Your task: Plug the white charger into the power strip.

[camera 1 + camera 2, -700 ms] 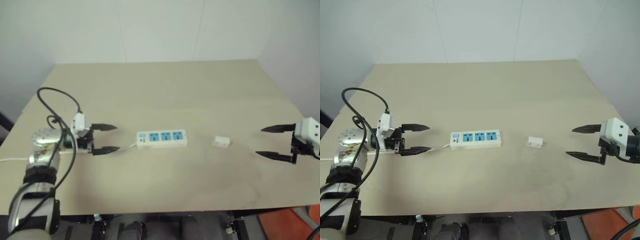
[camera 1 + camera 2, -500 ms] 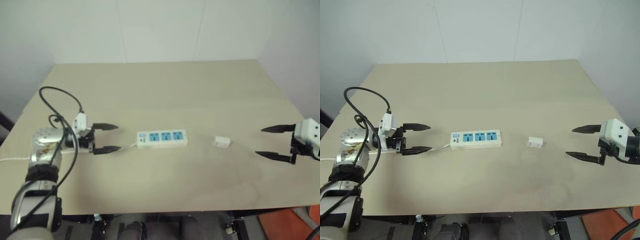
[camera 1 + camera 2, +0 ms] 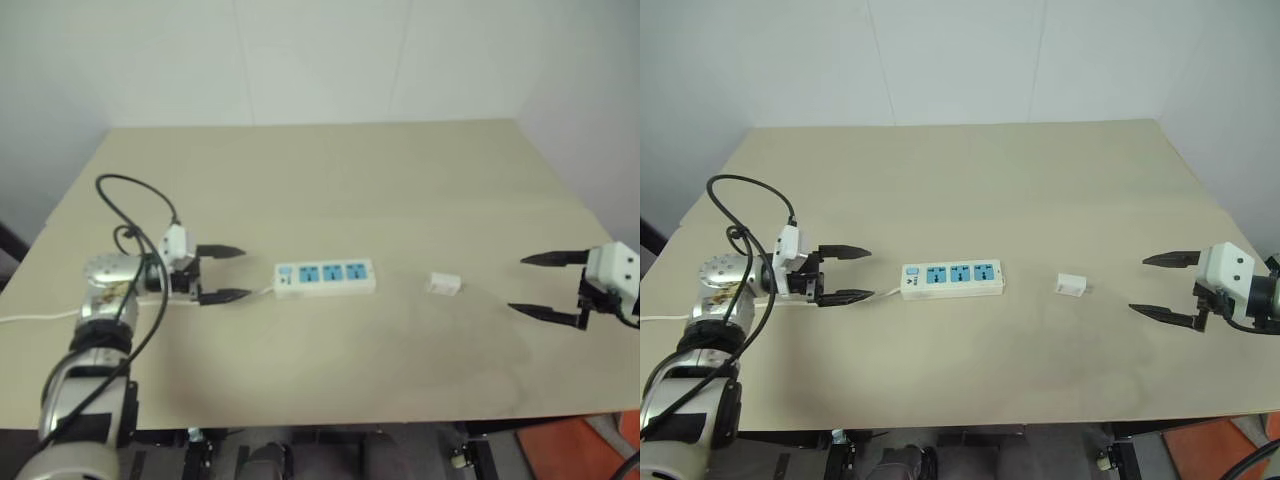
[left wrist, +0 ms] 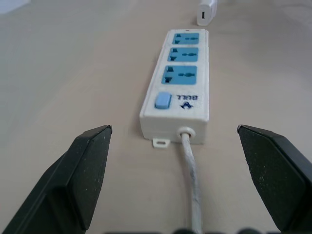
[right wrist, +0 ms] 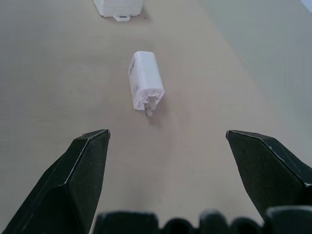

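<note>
The white charger point(image 3: 1071, 285) lies on its side right of centre in the head view, flat on the beige table point(image 3: 970, 180), with its metal prongs turned toward the right edge of the frame. Just left of it, apart and not touching, the power strip point(image 3: 952, 279) lies at the middle of the frame, its three blue socket faces up and all empty. Its switch end is on the left, where a thin white cord point(image 3: 883, 293) leaves it. The left gripper point(image 3: 847, 273) hangs at centre left, fingers spread wide and holding nothing, tips aimed at the strip's switch end with the cord running between them. The right gripper point(image 3: 1167, 286) sits at the right edge, jaws equally wide and empty, pointing toward the charger, well apart from it.
</note>
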### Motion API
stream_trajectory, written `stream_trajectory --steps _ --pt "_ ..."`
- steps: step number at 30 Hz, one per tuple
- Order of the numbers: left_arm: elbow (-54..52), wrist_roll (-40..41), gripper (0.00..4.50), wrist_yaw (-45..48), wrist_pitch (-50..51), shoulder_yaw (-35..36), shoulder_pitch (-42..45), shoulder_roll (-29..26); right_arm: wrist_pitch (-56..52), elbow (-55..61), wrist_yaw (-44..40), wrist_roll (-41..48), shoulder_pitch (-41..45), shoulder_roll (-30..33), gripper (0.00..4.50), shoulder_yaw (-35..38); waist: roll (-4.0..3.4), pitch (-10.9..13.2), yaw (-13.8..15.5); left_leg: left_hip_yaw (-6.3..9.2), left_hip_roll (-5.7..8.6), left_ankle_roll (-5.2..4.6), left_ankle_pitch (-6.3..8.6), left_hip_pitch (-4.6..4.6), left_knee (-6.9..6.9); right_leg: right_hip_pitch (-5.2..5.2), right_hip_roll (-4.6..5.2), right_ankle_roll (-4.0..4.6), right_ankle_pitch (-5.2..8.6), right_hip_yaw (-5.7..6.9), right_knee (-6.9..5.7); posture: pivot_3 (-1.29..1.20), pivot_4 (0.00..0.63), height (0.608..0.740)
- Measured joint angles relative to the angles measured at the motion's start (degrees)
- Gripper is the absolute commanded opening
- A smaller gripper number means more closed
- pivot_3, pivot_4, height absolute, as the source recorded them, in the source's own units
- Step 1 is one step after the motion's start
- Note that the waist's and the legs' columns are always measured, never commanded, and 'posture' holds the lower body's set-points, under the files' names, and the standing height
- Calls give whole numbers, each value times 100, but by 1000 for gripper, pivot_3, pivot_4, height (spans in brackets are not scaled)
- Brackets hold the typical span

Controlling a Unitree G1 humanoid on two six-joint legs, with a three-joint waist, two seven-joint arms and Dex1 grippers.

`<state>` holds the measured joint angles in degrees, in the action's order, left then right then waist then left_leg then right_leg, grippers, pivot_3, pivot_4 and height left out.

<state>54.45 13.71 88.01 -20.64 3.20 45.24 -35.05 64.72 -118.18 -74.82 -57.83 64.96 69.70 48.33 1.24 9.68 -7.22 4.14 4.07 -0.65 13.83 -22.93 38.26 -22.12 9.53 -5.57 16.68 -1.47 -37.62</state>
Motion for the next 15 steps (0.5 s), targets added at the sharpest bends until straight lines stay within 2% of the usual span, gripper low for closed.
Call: stream_trajectory --steps 7,15 --pt "1297 -287 4488 41 -402 -57 628 699 180 -7 265 -186 83 -504 4500 57 8 4 -15 -39 -1 6 -4 -8 2 0 0 0 0 5 -1 0 150 740" --pt "1922 -1050 4488 -620 -799 -250 1100 856 686 -11 722 -512 -160 -567 4500 245 24 8 -9 -41 4 12 -7 -28 2 -3 6 -4 -2 15 0 0 150 740"
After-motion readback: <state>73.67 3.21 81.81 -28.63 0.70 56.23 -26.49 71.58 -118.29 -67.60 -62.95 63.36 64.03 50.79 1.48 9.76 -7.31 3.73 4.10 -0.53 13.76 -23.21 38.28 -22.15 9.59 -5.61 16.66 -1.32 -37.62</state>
